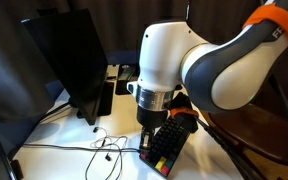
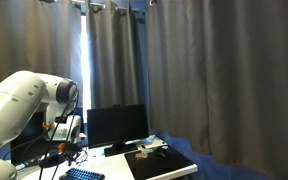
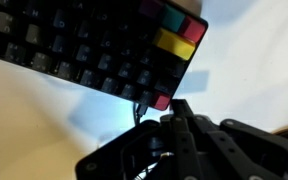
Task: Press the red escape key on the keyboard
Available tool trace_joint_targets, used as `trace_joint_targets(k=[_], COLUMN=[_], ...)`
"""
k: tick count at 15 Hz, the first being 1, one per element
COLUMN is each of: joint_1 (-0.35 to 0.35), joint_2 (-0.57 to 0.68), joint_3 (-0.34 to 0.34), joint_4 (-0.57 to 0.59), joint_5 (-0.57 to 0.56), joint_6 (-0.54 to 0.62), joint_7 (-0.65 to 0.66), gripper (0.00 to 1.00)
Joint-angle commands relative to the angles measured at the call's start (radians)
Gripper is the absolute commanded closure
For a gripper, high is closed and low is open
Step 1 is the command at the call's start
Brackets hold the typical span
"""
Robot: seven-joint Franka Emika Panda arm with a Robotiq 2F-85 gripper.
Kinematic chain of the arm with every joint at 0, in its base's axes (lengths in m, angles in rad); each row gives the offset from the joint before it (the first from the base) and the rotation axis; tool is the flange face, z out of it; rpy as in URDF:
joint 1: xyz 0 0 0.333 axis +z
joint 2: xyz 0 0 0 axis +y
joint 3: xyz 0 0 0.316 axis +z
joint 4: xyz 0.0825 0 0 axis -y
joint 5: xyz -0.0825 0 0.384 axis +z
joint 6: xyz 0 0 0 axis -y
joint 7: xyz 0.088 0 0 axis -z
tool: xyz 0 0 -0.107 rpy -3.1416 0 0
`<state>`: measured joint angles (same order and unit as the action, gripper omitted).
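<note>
The black keyboard [image 3: 84,50] fills the top of the wrist view, with red, yellow and green keycaps at its right end. The red escape key [image 3: 162,101] is the small red corner keycap at its lower right corner. My gripper [image 3: 182,106] is shut, its fingers pressed together, and the tip sits right beside the red key's right edge; I cannot tell whether they touch. In an exterior view the gripper [image 1: 149,128] points down at the near end of the keyboard [image 1: 172,145]. The keyboard also shows in an exterior view [image 2: 81,174].
A dark monitor [image 1: 69,60] stands on the white table [image 1: 64,135], also seen in an exterior view [image 2: 116,128]. A thin cable [image 1: 99,143] lies loose by the keyboard. A flat black mat [image 2: 159,160] lies on the table. Grey curtains hang behind.
</note>
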<state>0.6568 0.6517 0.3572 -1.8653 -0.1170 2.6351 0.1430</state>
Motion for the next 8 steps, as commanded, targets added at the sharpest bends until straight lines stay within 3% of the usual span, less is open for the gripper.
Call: trace_joint_targets(k=[1,8], joint_1=[0.009,0.026], joint_2=[0.033,0.057], joint_3=[-0.010,-0.028], joint_4=[0.031,0.057], joint_5=[0.025,0.012], joint_6=[0.031,0.035], joint_7=[-0.026,-0.014], gripper=[1.00,1.00])
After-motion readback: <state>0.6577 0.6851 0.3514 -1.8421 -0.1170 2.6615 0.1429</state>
